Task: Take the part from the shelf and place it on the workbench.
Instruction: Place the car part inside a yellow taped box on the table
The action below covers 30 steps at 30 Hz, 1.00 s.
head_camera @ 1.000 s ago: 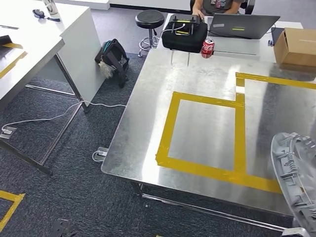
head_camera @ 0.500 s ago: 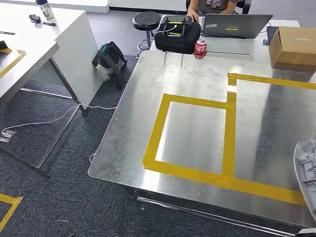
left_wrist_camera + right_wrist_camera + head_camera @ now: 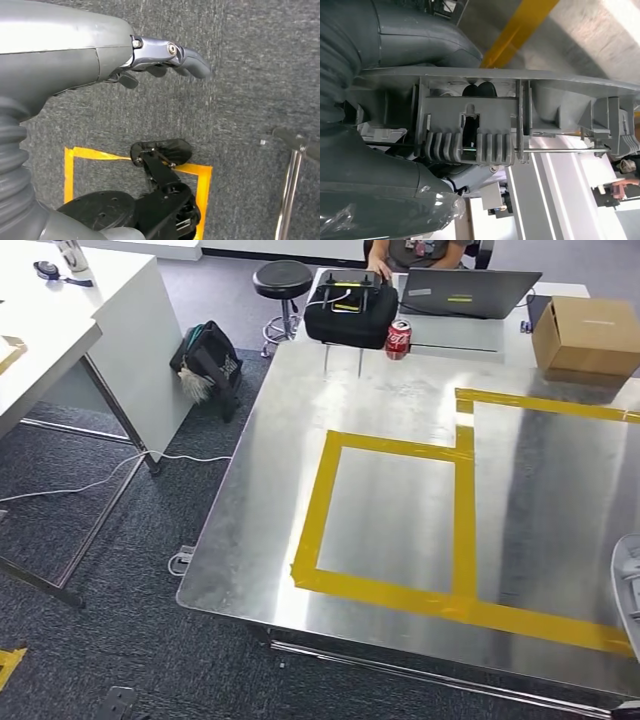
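Landmark: the yellow tape square (image 3: pixel 392 520) marked on the steel workbench (image 3: pixel 264 510); all places below are given from it.
Left hand (image 3: pixel 166 55): hangs far left of the square and below table height, over carpet; fingers loosely curled together, holding nothing.
White table (image 3: pixel 45 350): well left of the square, across an aisle of carpet crossed by a white cable (image 3: pixel 113 475).
Near bench edge: just below the square's front tape line, with a rounded corner to its left.
Open room: inside the square is bare steel; the black case (image 3: pixel 351 310), red can (image 3: pixel 398 339) and cardboard box (image 3: pixel 589 335) sit well behind it.
Part (image 3: pixel 628 595): grey ribbed plastic, right of the square at the frame edge, above the bench and not set down.
Right hand (image 3: pixel 395 165): grips the part, thumb and fingers clamped on opposite faces.
Risk: releasing this far right would likely land the part outside the square.
Risk: lowering too near the front edge could let the long part overhang and tip to the floor.
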Motion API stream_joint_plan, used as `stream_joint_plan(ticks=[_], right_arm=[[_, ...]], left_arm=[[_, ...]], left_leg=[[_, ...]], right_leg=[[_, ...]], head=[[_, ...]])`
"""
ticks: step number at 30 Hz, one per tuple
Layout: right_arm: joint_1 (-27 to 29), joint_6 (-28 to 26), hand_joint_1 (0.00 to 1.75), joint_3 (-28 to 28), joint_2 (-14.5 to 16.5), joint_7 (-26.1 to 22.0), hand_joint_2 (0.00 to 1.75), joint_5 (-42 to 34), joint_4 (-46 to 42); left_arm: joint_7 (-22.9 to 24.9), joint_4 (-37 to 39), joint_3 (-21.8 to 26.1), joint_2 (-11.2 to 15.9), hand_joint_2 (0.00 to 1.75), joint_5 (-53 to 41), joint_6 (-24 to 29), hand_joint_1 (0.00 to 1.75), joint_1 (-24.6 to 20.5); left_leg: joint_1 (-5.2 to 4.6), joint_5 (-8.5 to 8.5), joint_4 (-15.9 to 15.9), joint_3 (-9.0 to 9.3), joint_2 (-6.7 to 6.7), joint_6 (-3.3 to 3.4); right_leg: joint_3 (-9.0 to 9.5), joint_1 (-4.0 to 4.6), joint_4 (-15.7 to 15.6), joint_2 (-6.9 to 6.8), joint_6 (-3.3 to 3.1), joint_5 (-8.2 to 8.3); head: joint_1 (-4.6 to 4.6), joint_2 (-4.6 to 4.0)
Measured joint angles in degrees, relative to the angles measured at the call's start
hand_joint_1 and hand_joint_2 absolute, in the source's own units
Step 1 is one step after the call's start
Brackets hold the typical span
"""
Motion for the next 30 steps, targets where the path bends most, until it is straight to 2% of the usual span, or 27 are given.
stream_joint_plan(ticks=[2, 3, 5, 6, 7, 8, 9, 10, 12, 13, 17, 19, 21, 22, 23, 24, 26, 27, 28, 30], right_arm=[[0.0, 0.1, 1.75, -0.3, 0.1, 0.0, 1.75, 0.0, 0.1], [-0.1, 0.1, 1.75, -0.3, 0.1, 0.0, 1.75, 0.0, 0.1], [-0.2, 0.1, 1.75, -0.4, 0.1, 0.0, 1.75, 0.0, 0.2], [-0.2, 0.1, 1.75, -0.4, 0.1, 0.0, 1.75, 0.0, 0.3], [-0.2, 0.1, 1.75, -0.4, 0.2, 0.0, 1.75, 0.0, 0.4], [-0.2, 0.1, 1.75, -0.4, 0.2, 0.0, 1.75, 0.0, 0.5], [-0.2, 0.1, 1.75, -0.4, 0.2, 0.0, 1.75, 0.0, 0.6], [-0.2, 0.1, 1.75, -0.4, 0.2, 0.1, 1.75, 0.0, 0.6], [-0.4, 0.1, 1.75, -0.4, 0.2, 0.0, 1.75, 0.0, 0.7], [-0.5, 0.1, 1.75, -0.4, 0.2, 0.0, 1.75, 0.0, 0.7], [-0.5, 0.1, 1.75, -0.5, 0.2, 0.0, 1.75, 0.0, 0.7], [-0.6, 0.1, 1.75, -0.5, 0.2, 0.0, 1.75, 0.0, 0.7], [-0.6, 0.1, 1.75, -0.5, 0.2, 0.0, 1.75, 0.0, 0.7], [-0.6, 0.1, 1.75, -0.5, 0.2, 0.0, 1.75, 0.0, 0.7], [-0.6, 0.1, 1.75, -0.5, 0.2, 0.0, 1.75, 0.0, 0.7], [-0.6, 0.1, 1.75, -0.5, 0.2, 0.0, 1.75, 0.0, 0.7], [-0.6, 0.1, 1.75, -0.5, 0.2, 0.0, 1.75, 0.0, 0.7], [-0.6, 0.1, 1.75, -0.5, 0.2, 0.0, 1.75, 0.0, 0.7], [-0.6, 0.1, 1.75, -0.5, 0.3, 0.0, 1.75, 0.0, 0.7], [-0.6, 0.1, 1.75, -0.5, 0.3, 0.0, 1.75, 0.0, 0.7]], left_arm=[[0.0, -0.1, 0.1, -0.2, 1.75, 0.0, 0.0, 0.0, 0.0], [0.0, -0.1, 0.1, -0.2, 1.75, 0.0, 0.0, 0.0, 0.0], [0.0, -0.1, 0.2, -0.3, 1.75, 0.0, 0.0, 0.0, 0.0], [0.0, -0.1, 0.2, -0.3, 1.75, 0.0, 0.0, 0.0, 0.0], [0.0, -0.1, 0.3, -0.3, 1.75, 0.0, 0.0, 0.0, 0.0], [0.0, -0.1, 0.3, -0.4, 1.75, 0.0, 0.0, 0.0, 0.0], [0.0, -0.1, 0.3, -0.4, 1.75, 0.0, 0.0, 0.0, 0.0], [0.0, -0.1, 0.4, -0.4, 1.75, 0.0, 0.0, 0.0, 0.0], [0.0, -0.1, 0.5, -0.4, 1.75, 0.0, 0.0, 0.0, 0.0], [0.0, -0.1, 0.6, -0.4, 1.75, 0.0, 0.0, 0.0, 0.0], [-0.1, -0.2, 0.7, -0.4, 1.75, 0.0, 0.0, 0.0, 0.0], [-0.1, -0.3, 0.7, -0.4, 1.75, 0.0, 0.0, 0.0, 0.0], [-0.1, -0.3, 0.7, -0.5, 1.75, 0.0, 0.0, 0.0, 0.0], [-0.1, -0.3, 0.8, -0.5, 1.75, 0.0, 0.0, 0.0, 0.0], [-0.1, -0.3, 0.8, -0.4, 1.75, 0.0, 0.0, 0.0, 0.0], [-0.1, -0.3, 0.8, -0.4, 1.75, 0.0, 0.0, 0.0, 0.1], [-0.1, -0.3, 0.8, -0.4, 1.75, 0.0, 0.0, 0.0, 0.0], [-0.1, -0.3, 0.8, -0.5, 1.75, 0.0, 0.0, 0.0, 0.0], [-0.1, -0.3, 0.8, -0.5, 1.75, 0.0, 0.0, 0.0, -0.1], [-0.1, -0.3, 0.8, -0.5, 1.75, 0.0, -0.1, 0.0, -0.1]], left_leg=[[0.04, 0.19, -0.5, 0.28, 0.09, 0.59], [0.04, 0.22, -0.7, 0.45, 0.15, 0.95], [-0.31, 0.04, -0.7, 0.57, 0.3, 1.51], [-0.53, -0.06, -0.7, 0.64, 0.36, 1.69], [-0.73, -0.16, -0.7, 0.77, 0.42, 1.85], [-0.91, -0.27, -0.7, 0.98, 0.43, 1.97], [-1.05, -0.43, -0.7, 1.28, 0.43, 2.05], [-1.17, -0.63, -0.7, 1.62, 0.43, 2.07], [-1.56, -1.09, -0.5, 2.03, 0.45, 1.78], [-1.68, -1.19, -0.5, 2.06, 0.47, 1.57], [-1.63, -1.84, 0.3, 1.81, 0.47, 0.55], [-1.35, -4.49, 5.0, -0.47, 0.38, -0.26], [-0.82, -7.47, 12.5, -4.58, 0.38, -0.87], [-0.56, -7.77, 14.8, -6.03, 0.38, -1.09], [-0.32, -6.92, 15.2, -6.54, 0.38, -1.28], [-0.1, -5.11, 13.4, -5.99, 0.38, -1.45], [0.29, -0.89, 6.4, -2.91, 0.34, -1.83], [0.37, 0.16, 3.1, -1.39, 0.23, -1.84], [0.38, 0.53, 1.0, -0.39, 0.13, -1.7], [0.19, 0.01, -0.1, 0.13, -0.03, -0.92]], right_leg=[[-0.42, -0.1, 0.8, -0.55, 0.53, -0.73], [-1.47, -0.04, 3.0, -0.91, 0.62, -1.97], [-5.17, 0.23, 10.4, -1.4, 0.55, -5.42], [-7.04, 0.4, 14.0, -1.43, 0.49, -6.62], [-8.12, 0.6, 15.8, -1.43, 0.37, -6.75], [-8.06, 0.8, 15.4, -1.43, 0.18, -5.7], [-6.84, 0.98, 12.8, -1.45, -0.09, -3.72], [-4.95, 1.15, 8.8, -1.55, -0.43, -1.54], [-1.64, 1.44, 2.2, -1.82, -1.15, 0.75], [-0.85, 1.55, 0.7, -1.9, -1.48, 0.9], [-0.29, 1.35, -0.1, -1.62, -2.51, 1.0], [0.01, 1.06, -0.4, -1.6, -2.85, 1.04], [0.08, 0.91, -0.5, -1.55, -3.03, 0.91], [0.14, 0.82, -0.5, -1.48, -3.03, 0.84], [0.25, 0.7, -0.5, -1.39, -2.95, 0.74], [0.43, 0.52, -0.5, -1.28, -2.79, 0.62], [0.77, 0.22, -0.4, -1.12, -2.17, 0.26], [0.75, 0.18, -0.3, -1.02, -1.72, -0.01], [0.71, 0.21, -0.4, -0.94, -1.25, -0.19], [0.74, 0.22, -0.7, -0.83, -0.37, -0.31]], head=[[0.13, 0.0], [0.21, 0.0], [0.3, 0.0], [0.28, 0.0], [0.27, 0.0], [0.28, 0.0], [0.27, 0.0], [0.29, 0.0], [0.23, 0.0], [0.2, 0.0], [0.04, 0.0], [-0.13, 0.0], [-0.2, 0.0], [-0.21, 0.0], [-0.21, 0.0], [-0.2, 0.0], [-0.26, 0.0], [-0.37, 0.0], [-0.43, 0.0], [-0.56, 0.0]])
